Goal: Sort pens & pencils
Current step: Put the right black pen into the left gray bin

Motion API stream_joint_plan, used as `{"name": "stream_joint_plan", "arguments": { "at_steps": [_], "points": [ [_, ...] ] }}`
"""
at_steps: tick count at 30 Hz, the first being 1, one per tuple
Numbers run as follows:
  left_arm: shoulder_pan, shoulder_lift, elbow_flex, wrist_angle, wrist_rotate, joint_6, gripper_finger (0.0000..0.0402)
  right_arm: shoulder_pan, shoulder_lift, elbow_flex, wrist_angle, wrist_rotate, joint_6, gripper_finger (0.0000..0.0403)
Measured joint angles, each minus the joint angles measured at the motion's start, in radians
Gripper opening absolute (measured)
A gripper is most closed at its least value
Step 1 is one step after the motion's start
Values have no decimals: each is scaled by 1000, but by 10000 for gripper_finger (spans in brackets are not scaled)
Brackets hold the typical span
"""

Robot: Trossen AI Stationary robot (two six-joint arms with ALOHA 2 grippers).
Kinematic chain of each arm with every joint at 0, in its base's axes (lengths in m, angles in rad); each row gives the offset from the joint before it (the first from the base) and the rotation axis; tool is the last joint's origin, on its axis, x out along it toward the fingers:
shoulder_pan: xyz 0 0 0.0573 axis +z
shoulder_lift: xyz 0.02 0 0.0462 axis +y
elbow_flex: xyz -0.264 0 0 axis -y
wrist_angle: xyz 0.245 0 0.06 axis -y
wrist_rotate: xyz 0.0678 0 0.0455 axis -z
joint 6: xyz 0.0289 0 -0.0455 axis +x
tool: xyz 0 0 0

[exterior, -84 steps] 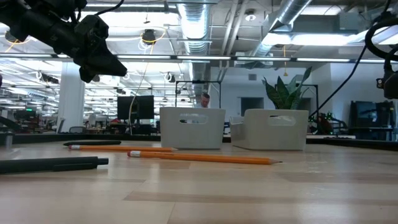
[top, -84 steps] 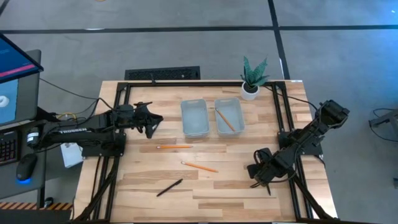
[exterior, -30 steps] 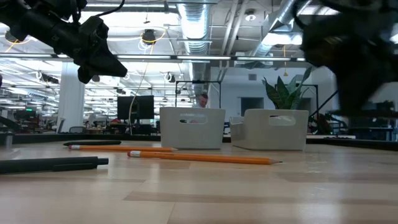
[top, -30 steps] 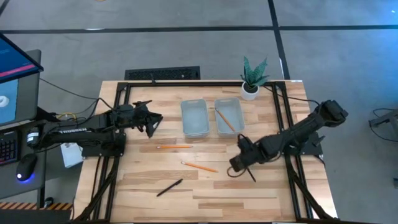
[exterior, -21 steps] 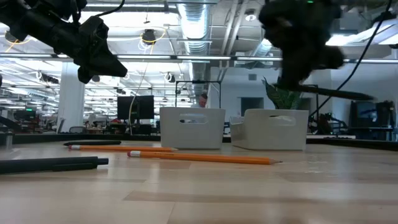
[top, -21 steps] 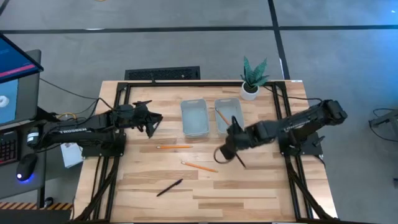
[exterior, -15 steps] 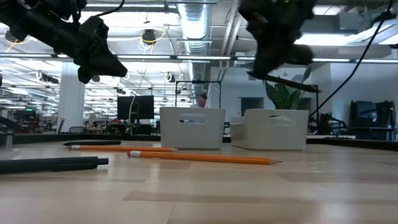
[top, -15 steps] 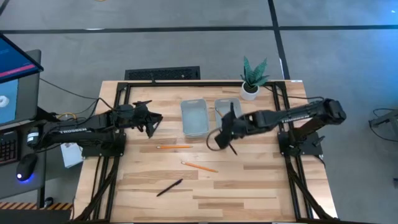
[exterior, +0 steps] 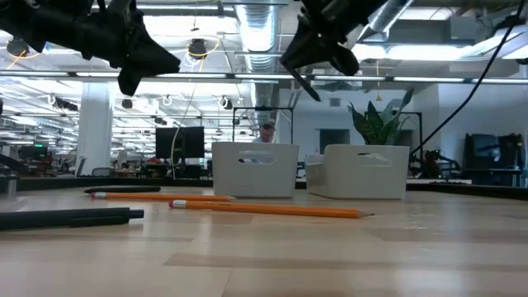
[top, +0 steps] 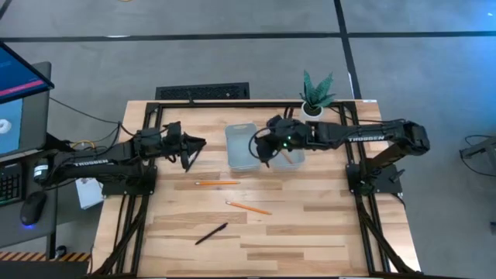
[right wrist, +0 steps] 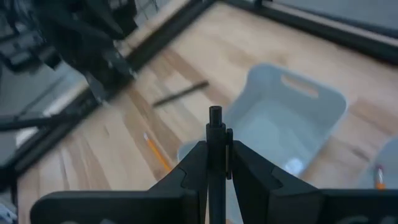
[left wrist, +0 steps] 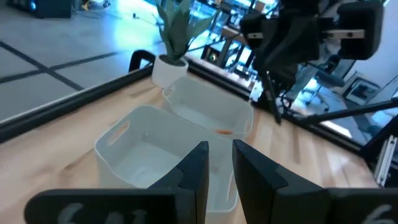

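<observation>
Nearest on the surface [top: 310,232], a black pen [top: 211,233] is seen lying alone toward the near left, its long axis slanted; beyond it an orange pencil [top: 249,208] is laid near the middle, and farther still a second pencil [top: 217,183] is laid almost straight left to right; both are apart from the claws.

Past these, two pale trays stand side by side at the far middle; the left tray [top: 241,147] appears empty, while an orange pencil [top: 285,156] is partly seen in the right tray [top: 297,159].

The right claw [top: 267,147] is held above the gap between the trays, shut on a pen [right wrist: 214,134]; in the right wrist view the pen's shaft is gripped between the fingers and points forward over the left tray, so the target tray lies just below and to the left of the claw; a short shift left is judged to be what the drop turns on.

The left claw [top: 186,151] hangs at the far left, just beside the left tray, narrowly parted on nothing; it is the nearer arm to the second pencil.
</observation>
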Motion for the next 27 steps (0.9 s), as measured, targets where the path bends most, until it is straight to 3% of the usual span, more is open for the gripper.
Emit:
{"name": "stream_joint_plan", "arguments": {
  "at_steps": [11, 22, 27],
  "points": [
    [0, 0, 0, -1, -8, 3, 61, -75, 47, -2, 134, 0, -18, 82],
    [0, 0, 0, -17, -8, 4, 61, -104, 214, 1, 327, -1, -18, 82],
    [0, 0, 0, -42, -8, 3, 61, -128, 271, 0, 336, -37, 51, 82]
  ]
}}
